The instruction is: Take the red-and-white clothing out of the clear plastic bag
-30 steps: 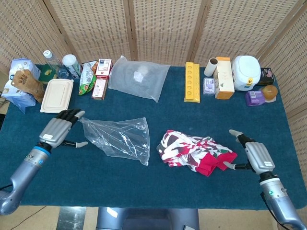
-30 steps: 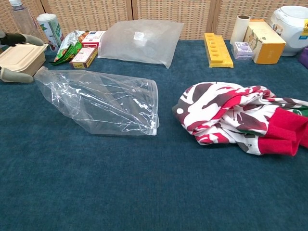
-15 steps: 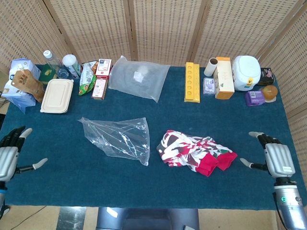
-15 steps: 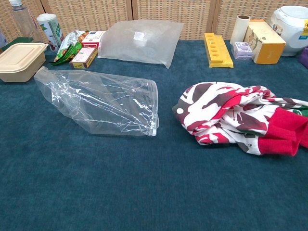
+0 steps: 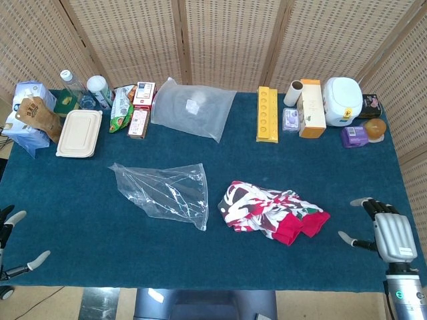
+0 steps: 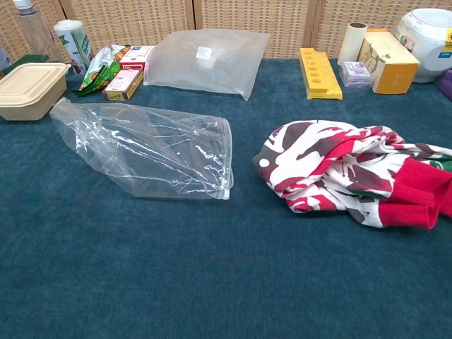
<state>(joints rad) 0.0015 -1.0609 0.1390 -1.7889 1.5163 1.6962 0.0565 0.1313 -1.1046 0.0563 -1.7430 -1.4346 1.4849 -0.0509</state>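
The clothing (image 5: pixel 272 212) is seen lying on the blue table (image 5: pixel 100 227), fully outside the bag (image 5: pixel 165 192). It is crumpled in a heap, with its red cuffs turned toward the right hand (image 5: pixel 389 235). The bag is flat and empty, just beside the clothing on the side of the left hand (image 5: pixel 8 243), and the two are not touching.

The right hand is held at the near right edge of the table, apart from the clothing. Its fingers (image 5: pixel 365 201) are spread and nothing is held in it. The left hand is seen only partly at the near left corner, well apart from the bag; its visible fingers are spread and nothing is held there either. In the chest view neither hand is shown; the clothing (image 6: pixel 339 169) and the bag (image 6: pixel 152 145) are seen side by side.

Far from both hands, along the back edge, other things are placed: a lunch box (image 5: pixel 79 133), a frosted pouch (image 5: pixel 193 107), a yellow tray (image 5: pixel 267 114), a white cooker (image 5: pixel 343 100), and some bottles (image 5: pixel 73 87) and small boxes (image 5: pixel 141 107).
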